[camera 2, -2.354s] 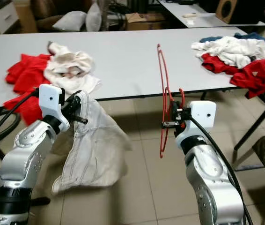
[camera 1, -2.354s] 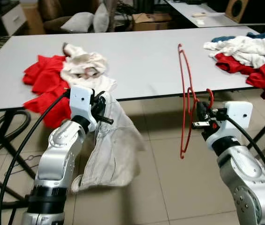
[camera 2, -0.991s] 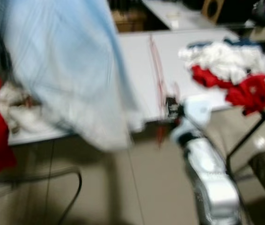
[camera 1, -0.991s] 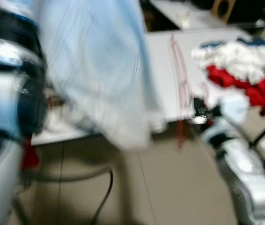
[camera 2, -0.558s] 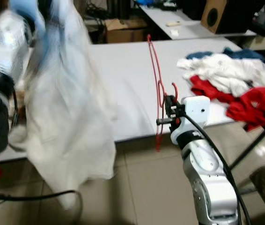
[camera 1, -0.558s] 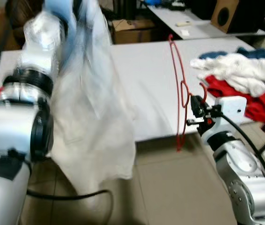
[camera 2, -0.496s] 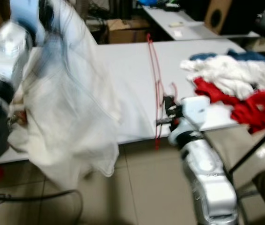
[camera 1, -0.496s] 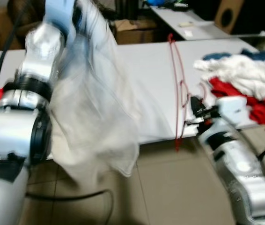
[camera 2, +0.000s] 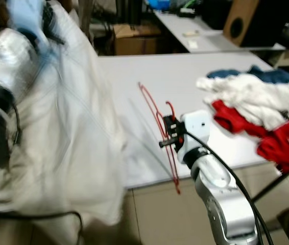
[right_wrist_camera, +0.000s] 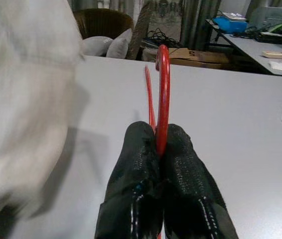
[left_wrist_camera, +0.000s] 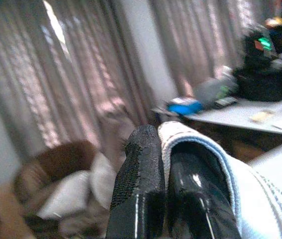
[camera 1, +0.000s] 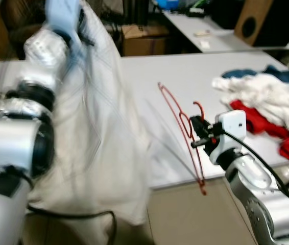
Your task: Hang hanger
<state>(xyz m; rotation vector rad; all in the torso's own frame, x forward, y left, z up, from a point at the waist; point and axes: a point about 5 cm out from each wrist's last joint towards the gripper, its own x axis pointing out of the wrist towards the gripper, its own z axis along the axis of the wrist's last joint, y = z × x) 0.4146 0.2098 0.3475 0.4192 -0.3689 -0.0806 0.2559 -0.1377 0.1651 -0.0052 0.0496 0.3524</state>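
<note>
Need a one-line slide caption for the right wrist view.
Right gripper pinching the red hanger above the grey table, white garment alongside.

Even indoor light; motion blur at left; soft focus.

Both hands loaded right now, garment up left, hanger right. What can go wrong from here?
1. The right hand pinches the red hanger only at its thin neck; the frame tilts over the table edge and may twist or slip.
2. The white garment, lifted high by the left hand, hangs bunched and blurred, so its opening is hard to find.
3. The hem hangs near a black cable and might snag.
</note>
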